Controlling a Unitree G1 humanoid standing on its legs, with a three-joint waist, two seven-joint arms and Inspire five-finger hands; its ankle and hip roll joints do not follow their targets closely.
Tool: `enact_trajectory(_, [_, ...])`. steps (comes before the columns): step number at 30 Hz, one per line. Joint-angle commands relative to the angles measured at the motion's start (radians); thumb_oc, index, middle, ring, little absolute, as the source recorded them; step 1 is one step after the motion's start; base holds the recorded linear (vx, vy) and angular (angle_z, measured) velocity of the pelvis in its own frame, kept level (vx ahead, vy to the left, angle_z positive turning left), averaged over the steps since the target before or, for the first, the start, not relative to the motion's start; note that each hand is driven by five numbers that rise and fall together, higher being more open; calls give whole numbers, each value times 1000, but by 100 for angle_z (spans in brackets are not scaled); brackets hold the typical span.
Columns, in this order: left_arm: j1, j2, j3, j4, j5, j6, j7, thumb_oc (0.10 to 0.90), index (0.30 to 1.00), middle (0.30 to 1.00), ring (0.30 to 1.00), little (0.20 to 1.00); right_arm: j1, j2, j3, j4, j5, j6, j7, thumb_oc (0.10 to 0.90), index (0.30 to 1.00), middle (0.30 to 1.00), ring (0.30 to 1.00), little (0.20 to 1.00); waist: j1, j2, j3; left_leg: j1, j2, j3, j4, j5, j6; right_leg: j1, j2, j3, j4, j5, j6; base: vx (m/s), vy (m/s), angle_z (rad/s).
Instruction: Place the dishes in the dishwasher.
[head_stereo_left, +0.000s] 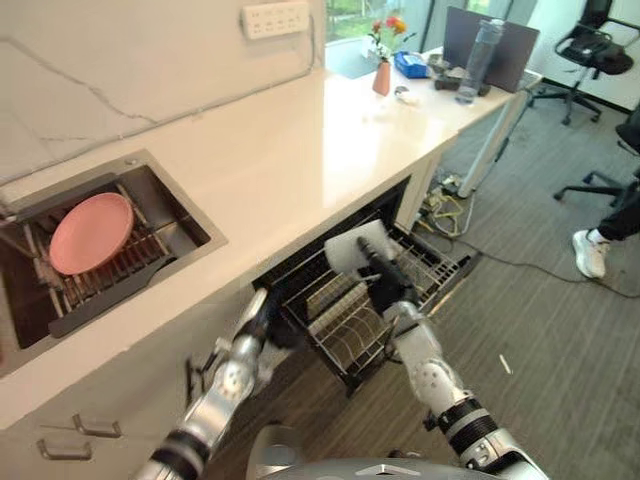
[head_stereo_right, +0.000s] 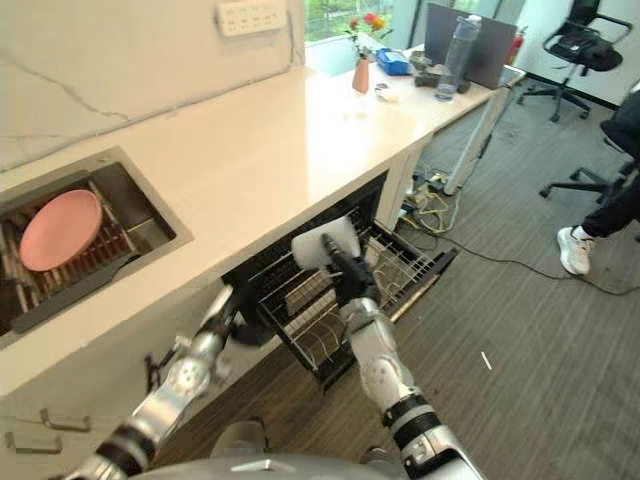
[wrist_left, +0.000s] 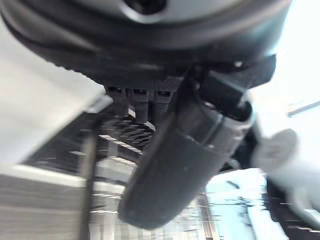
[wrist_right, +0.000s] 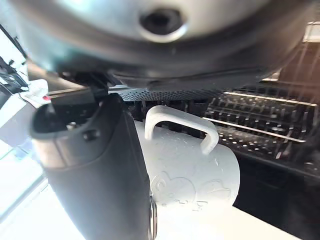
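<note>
A white mug (head_stereo_left: 355, 250) with a handle (wrist_right: 182, 127) hangs over the pulled-out wire rack (head_stereo_left: 350, 375) of the dishwasher under the counter. My right hand (head_stereo_left: 385, 285) is shut on the mug from the front, with its thumb (wrist_right: 100, 165) along the mug's side. My left hand (head_stereo_left: 265, 320) is at the rack's left back corner, close to the wire rim (wrist_left: 90, 165). A pink plate (head_stereo_left: 90, 232) leans in the drying rack inside the sink (head_stereo_left: 150, 185) at the far left.
A vase of flowers (head_stereo_left: 382, 75), a water bottle (head_stereo_left: 478, 60) and a laptop stand at the counter's far end. Office chairs (head_stereo_left: 590, 45) and a person's white shoe (head_stereo_left: 590, 252) are on the floor to the right. Drawer handles (head_stereo_left: 95, 428) show at the lower left.
</note>
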Motion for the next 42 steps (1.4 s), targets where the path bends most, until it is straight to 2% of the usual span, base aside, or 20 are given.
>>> enact_trajectory(1, [96,3,75,108,-133,-29,-95,800,900,900,900,900,-118,-8,-129,-92,-115,-29,90,400,300,300,300,300,52,-12,-26,143,-7,2,-153,-18,28,-36,-110,2,111,-24,87,-32,19,5])
enact_trajectory(3, [140,-67,158,356,-221,26,-139,800,900,900,900,900,-99,-71,-138,-41,-202,49,120,400,300,300,300,300,63,-16,-27,141,-5,0,-154,-17,29,-36,-110,-3,109,-23,87,-36,8,3])
enact_trajectory(6, [170,-90,240,561,-238,40,-168,800,900,900,900,900,-107,-155,-131,37,-352,121,176,400,300,300,300,300,77,-18,-29,135,-6,-7,-155,-14,32,-33,-112,-13,107,-22,87,-25,17,16])
enact_trajectory(7, [172,-107,282,690,-249,42,-169,800,900,900,900,900,-122,-196,-113,89,-440,144,211,400,300,300,300,300,87,-20,-30,131,-8,-11,-155,-13,32,-33,-115,-18,109,-23,87,-24,25,22])
enact_trajectory(8, [171,-107,283,691,-249,41,-169,800,900,900,900,900,-123,-196,-113,90,-440,144,212,400,300,300,300,300,85,-22,-32,127,-11,-13,-156,-9,33,-35,-116,-20,106,-20,87,-19,22,19])
enact_trajectory(10, [171,-139,339,849,-283,40,-162,800,900,900,900,900,-163,-240,-81,193,-594,154,238,400,300,300,300,300,103,-23,-33,126,-11,-20,-154,-12,33,-32,-118,-28,110,-23,87,-11,15,14])
enact_trajectory(11, [170,-139,339,850,-283,40,-162,800,900,900,900,900,-165,-240,-81,194,-594,154,239,400,300,300,300,300,101,-25,-36,121,-14,-22,-156,-7,34,-34,-120,-31,107,-19,87,-15,23,15])
enact_trajectory(12, [177,-152,342,879,-283,35,-174,800,900,900,900,900,-203,-265,-57,281,-694,157,240,400,300,300,300,300,110,-24,-36,118,-16,-27,-154,-6,37,-35,-121,-34,111,-20,87,-10,16,14])
enact_trajectory(15, [173,-157,338,888,-288,33,-182,800,900,900,900,900,-231,-274,-42,352,-743,153,240,400,300,300,300,300,115,-22,-34,116,-17,-29,-152,-6,37,-34,-122,-36,112,-21,87,-13,21,19])
enact_trajectory(16, [167,-156,332,903,-292,27,-190,800,900,900,900,900,-288,-285,-16,490,-845,164,227,400,300,300,300,300,126,-22,-32,104,-19,-40,-148,-2,38,-35,-124,-45,117,-23,87,-16,12,21])
enact_trajectory(18, [165,-157,327,901,-296,25,-194,800,900,900,900,900,-304,-284,-4,543,-871,168,232,400,300,300,300,300,130,-21,-31,100,-20,-45,-147,-1,38,-36,-126,-49,118,-24,87,-21,14,16])
enact_trajectory(19, [160,-154,316,908,-279,24,-197,800,900,900,900,900,-339,-286,25,638,-941,177,239,800,900,900,900,900,141,-21,-28,91,-23,-56,-145,2,37,-36,-128,-58,125,-28,87,-20,10,10])
enact_trajectory(25, [149,-154,312,914,-261,26,-188,800,900,900,900,900,-351,-259,19,762,-996,184,214,800,900,900,900,900,158,-18,-28,79,-26,-79,-152,12,35,-32,-132,-82,137,-35,88,-1,-5,12])
enact_trajectory(33, [144,-152,319,907,-277,25,-180,800,900,900,900,900,-347,-269,15,741,-965,172,214,800,900,900,900,900,174,-9,-24,67,-9,-112,-169,36,19,-29,-119,-113,160,-66,76,-1,-41,15])
enact_trajectory(39, [137,-167,316,919,-291,32,-176,800,900,900,900,900,-321,-252,-24,640,-895,137,172,800,900,900,900,900,176,9,-21,48,8,-142,-187,64,9,-44,-101,-132,182,-97,61,-7,-64,10])
enact_trajectory(42, [123,-176,326,904,-331,28,-154,800,900,900,900,900,-256,-235,-98,465,-808,79,120,800,900,900,900,900,173,33,-6,10,14,-180,-220,114,6,-70,-82,-152,187,-123,44,-53,-48,16])
